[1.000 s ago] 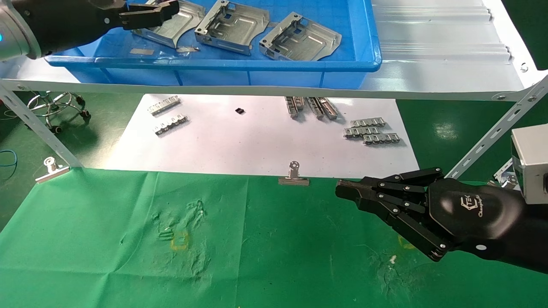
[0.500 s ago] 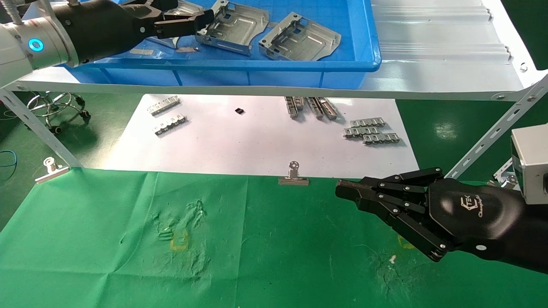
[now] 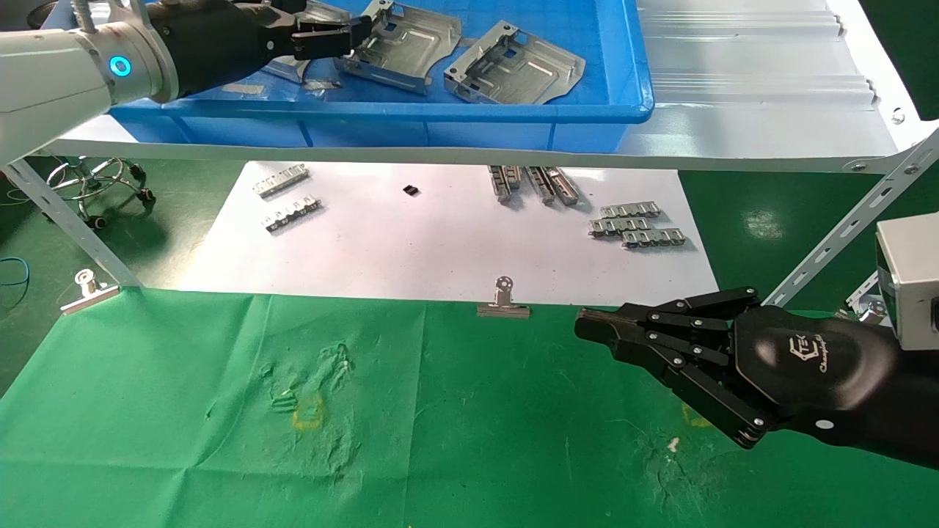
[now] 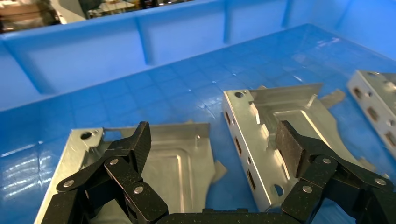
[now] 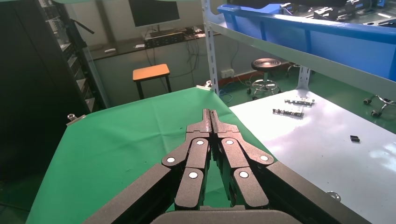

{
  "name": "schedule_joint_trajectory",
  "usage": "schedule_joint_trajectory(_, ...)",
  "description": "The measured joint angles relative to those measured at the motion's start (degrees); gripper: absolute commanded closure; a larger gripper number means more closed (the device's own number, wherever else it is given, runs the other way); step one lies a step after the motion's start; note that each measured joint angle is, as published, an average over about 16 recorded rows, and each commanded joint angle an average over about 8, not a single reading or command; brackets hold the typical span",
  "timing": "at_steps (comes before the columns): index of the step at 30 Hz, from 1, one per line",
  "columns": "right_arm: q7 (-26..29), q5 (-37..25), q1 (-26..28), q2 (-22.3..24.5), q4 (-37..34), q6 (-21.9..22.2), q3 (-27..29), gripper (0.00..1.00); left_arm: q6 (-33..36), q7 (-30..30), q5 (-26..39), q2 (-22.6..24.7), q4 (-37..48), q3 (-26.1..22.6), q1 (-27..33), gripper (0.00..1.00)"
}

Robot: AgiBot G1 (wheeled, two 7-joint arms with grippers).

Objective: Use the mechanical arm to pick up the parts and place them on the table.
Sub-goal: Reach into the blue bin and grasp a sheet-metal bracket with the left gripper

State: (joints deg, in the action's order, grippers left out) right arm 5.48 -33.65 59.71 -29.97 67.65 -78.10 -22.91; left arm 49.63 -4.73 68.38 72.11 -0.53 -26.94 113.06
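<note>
Now, left gripper (image 3: 345, 37): fingers spread apart inside the blue bin (image 3: 513, 114), over the metal parts (image 4: 261, 135), straddling the gap between two of them, grasping nothing.
Third part (image 3: 513, 66): lies further right in the bin.
Right gripper (image 3: 598, 326): fingers pressed together, empty, hovering over the green table (image 3: 183, 411).

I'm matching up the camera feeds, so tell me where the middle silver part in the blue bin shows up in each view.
Head view: the middle part lies in the blue bin at top, just ahead of the open left claw.
Left wrist view: the same part sits right of center, behind the claw's right finger.
Right wrist view: only the bin's outer wall is clear; parts cannot be told apart.
Shared landmark: the blue bin.
</note>
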Motion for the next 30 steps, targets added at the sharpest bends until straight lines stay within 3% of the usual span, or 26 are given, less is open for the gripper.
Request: schedule_joint_trajectory(30, 0.0, 0.0, 0.0, 0.0, 0.0, 0.0, 0.0, 1.00, -0.7, 0.3, 1.5, 1.9, 0.6, -1.1, 0.4, 1.00)
